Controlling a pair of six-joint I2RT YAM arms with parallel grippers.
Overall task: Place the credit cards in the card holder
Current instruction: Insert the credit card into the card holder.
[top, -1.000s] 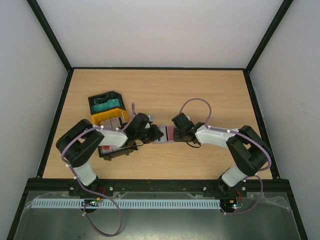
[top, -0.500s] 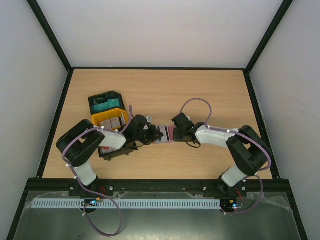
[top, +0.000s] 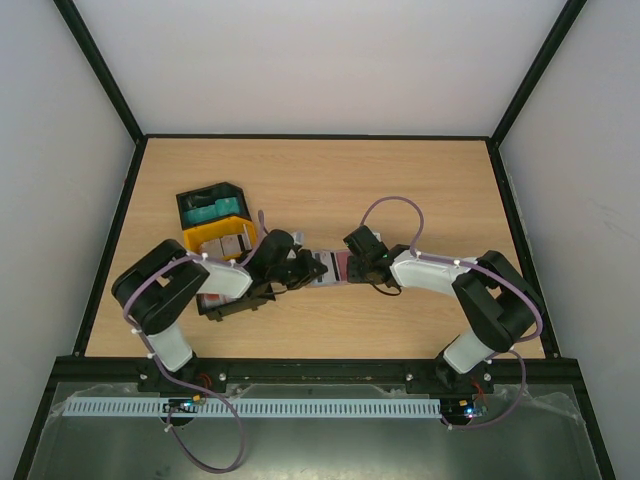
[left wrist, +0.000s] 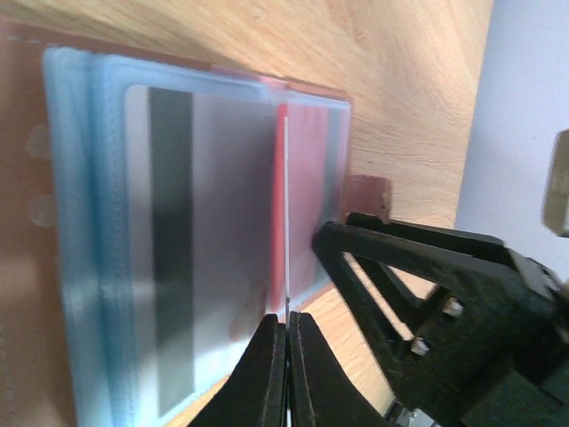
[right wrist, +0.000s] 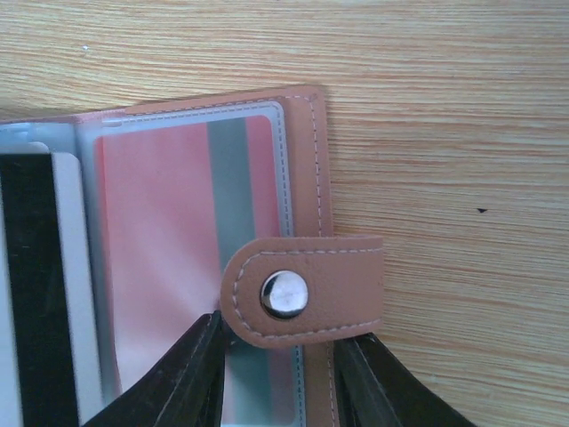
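The card holder (top: 328, 268) lies open on the tabletop (top: 420, 180) between both pincers, with bare wood beyond its stitched edge. My left pincer (left wrist: 287, 334) is pinched tight on a thin white edge (left wrist: 286, 213); card or sleeve, I cannot tell. Only the right wrist view clearly shows the snap tab (right wrist: 307, 289). The right pincer (right wrist: 277, 336) straddles it, part open. A sleeved red card (right wrist: 151, 267) lies just ahead.

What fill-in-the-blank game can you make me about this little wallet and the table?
The card holder is coloured ____. The round snap on its strap is ____. The white credit card shows a wide ____ stripe. Everything rests on a table made of ____.
Missing words: brown, silver, black, wood.
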